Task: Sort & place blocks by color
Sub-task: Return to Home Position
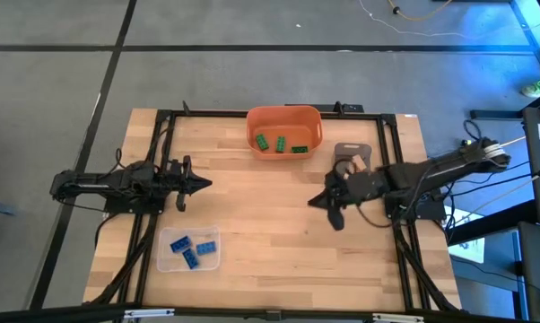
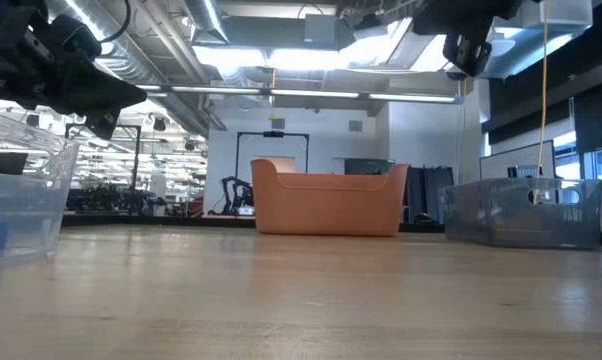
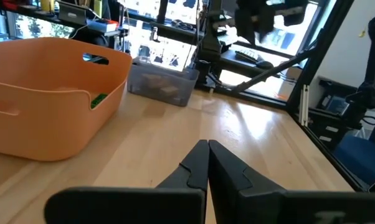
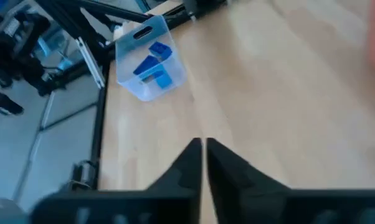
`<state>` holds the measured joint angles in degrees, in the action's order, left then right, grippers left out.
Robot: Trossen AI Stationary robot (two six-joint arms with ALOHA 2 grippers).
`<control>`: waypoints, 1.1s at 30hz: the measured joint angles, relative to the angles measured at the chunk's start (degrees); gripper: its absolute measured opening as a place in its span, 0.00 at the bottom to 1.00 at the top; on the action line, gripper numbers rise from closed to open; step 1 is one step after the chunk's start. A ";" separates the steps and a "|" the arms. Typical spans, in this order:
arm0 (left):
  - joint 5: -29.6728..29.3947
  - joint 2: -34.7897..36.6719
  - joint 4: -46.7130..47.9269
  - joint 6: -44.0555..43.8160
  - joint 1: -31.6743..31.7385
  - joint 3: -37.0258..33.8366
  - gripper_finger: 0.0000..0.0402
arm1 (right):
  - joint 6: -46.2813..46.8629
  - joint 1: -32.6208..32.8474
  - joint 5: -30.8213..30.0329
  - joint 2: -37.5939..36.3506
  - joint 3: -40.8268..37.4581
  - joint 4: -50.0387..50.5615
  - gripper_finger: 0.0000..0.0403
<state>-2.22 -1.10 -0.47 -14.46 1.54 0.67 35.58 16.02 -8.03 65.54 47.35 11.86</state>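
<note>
Left gripper [image 1: 201, 184], jaws pressed together w/ nothing btwn, sits left of centre in high view, over table [image 1: 261, 224]. Right gripper [image 1: 313, 201], also closed & empty, sits right of centre. Green blocks [image 1: 279, 142] lie in orange bowl [image 1: 284, 115], top centre. Blue blocks [image 1: 191, 248] in clear tray [image 1: 165, 265], lower left. Tan blocks [image 1: 353, 163] in grey tray [image 1: 346, 149], just right of bowl.

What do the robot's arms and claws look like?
Both arms are black and skinny, made of chunky jointed pieces. The left claw and the right claw each have two dark fingers that narrow to a point, like a beak. Thin black cables loop beside the right arm.
</note>
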 joint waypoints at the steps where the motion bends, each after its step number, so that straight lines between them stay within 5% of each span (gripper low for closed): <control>1: 0.00 0.00 0.02 0.00 0.00 0.00 0.00 | -1.91 -1.00 0.49 -1.51 0.00 1.76 0.05; 7: -0.02 0.00 -0.04 0.00 0.00 0.00 0.00 | -11.73 -7.40 9.38 -12.17 -2.85 4.16 0.01; 14: -0.04 0.00 -0.05 0.00 -0.01 -0.01 0.00 | -7.42 -12.22 17.12 -27.49 -18.25 -7.93 0.01; 22: -0.04 0.00 -0.05 0.00 -0.02 -0.02 0.00 | -4.10 -12.38 16.45 -42.67 -31.44 -16.92 0.00; 33: -0.03 0.00 -0.05 0.00 -0.01 -0.02 0.00 | -4.44 -13.52 14.94 -57.61 -39.22 -15.90 0.00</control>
<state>-2.25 -1.10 -0.51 -14.46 1.53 0.65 31.15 2.51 6.91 7.93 8.13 -4.04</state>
